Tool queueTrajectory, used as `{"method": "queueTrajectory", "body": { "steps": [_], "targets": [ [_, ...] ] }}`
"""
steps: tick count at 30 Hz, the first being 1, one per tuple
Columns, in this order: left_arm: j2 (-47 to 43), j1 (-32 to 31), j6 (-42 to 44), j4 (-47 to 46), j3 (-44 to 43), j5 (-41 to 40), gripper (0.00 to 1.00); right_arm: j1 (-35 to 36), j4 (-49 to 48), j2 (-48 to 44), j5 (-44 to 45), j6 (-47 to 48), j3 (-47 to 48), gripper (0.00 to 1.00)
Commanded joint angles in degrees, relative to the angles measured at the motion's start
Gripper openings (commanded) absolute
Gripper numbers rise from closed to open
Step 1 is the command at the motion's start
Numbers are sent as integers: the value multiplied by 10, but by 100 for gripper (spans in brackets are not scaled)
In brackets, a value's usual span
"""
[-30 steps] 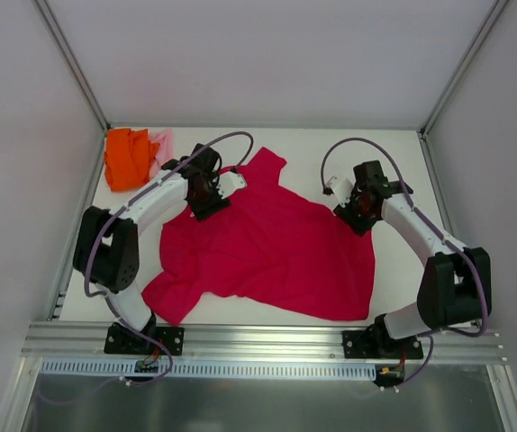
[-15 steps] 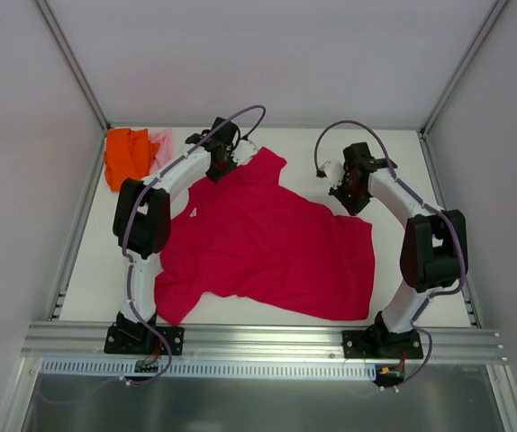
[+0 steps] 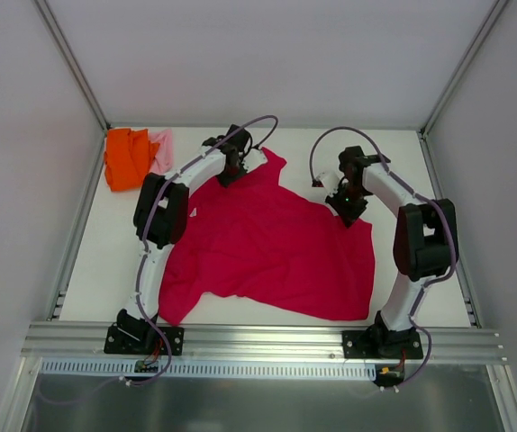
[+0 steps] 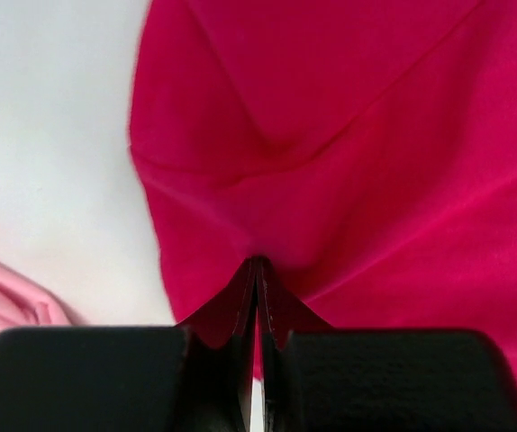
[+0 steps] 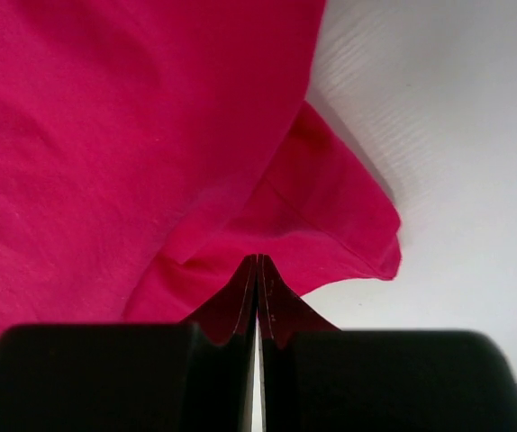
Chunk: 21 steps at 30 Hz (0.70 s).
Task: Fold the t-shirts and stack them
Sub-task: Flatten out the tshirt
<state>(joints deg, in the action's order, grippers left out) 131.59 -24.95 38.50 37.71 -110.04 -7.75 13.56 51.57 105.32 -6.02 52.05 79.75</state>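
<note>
A large crimson-red t-shirt [image 3: 276,243] lies spread across the middle of the white table. At its far-left sleeve edge my left gripper [image 3: 232,170] is shut empty just over the cloth. In the left wrist view creases in the red t-shirt [image 4: 349,162] run towards the closed left gripper [image 4: 258,262]. My right gripper [image 3: 348,202] is shut empty just above the shirt's far-right corner. In the right wrist view a folded flap of the red t-shirt [image 5: 150,135] meets the tips of the right gripper [image 5: 258,258]. An orange t-shirt [image 3: 128,158] and a pink t-shirt [image 3: 162,149] lie bunched at the far left.
Grey enclosure walls with metal posts [image 3: 74,81] close in the table on three sides. A metal rail [image 3: 258,340] carries both arm bases at the near edge. The pink t-shirt [image 4: 6,301] shows at the lower left of the left wrist view, on the white table [image 4: 51,135].
Both grippers went from partly open to shut, empty, over the red shirt. The left arm reached farther back and right to the sleeve; the right gripper shifted slightly back and left.
</note>
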Motion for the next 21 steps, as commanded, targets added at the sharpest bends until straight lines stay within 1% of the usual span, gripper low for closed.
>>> {"method": "queueTrajectory", "body": {
  "steps": [1,6,11,16,21],
  "targets": [
    [20,-5,17,37,-29,0,0,11,49,9,-19,12,28,1],
    [23,-5,-18,16,-25,19,0,11,47,55,-47,-2,71,1],
    [37,-3,-30,32,-34,19,0,12,16,116,-13,-23,96,1],
    [53,2,-30,42,-33,7,0,12,6,132,-14,-20,101,1],
    [52,10,-29,53,-36,5,0,12,19,128,-18,-14,105,1]
  ]
}}
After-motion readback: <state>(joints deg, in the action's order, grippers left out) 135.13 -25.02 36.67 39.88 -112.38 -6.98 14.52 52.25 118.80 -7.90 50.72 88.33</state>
